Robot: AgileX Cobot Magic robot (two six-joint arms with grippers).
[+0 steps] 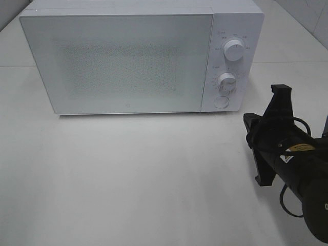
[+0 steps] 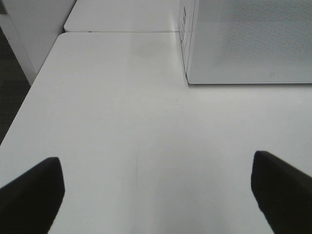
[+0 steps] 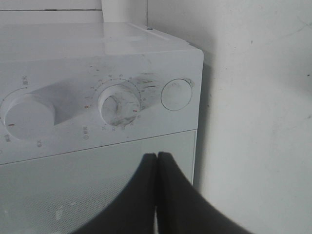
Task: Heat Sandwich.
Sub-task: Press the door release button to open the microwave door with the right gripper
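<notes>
- A white box-shaped microwave oven (image 1: 128,61) with a frosted door stands at the back of the plain white desk (image 1: 128,179), door shut.
- The sandwich shows in no view (nothing can be made out through the frosted door), so I cannot tell where it is.
- The right jaws are pressed together on nothing, pointing at the oven's control panel near its lower white knob (image 3: 119,105) and round white button (image 3: 176,94).
- The left jaws are spread wide over bare desk, nothing between them.
</notes>
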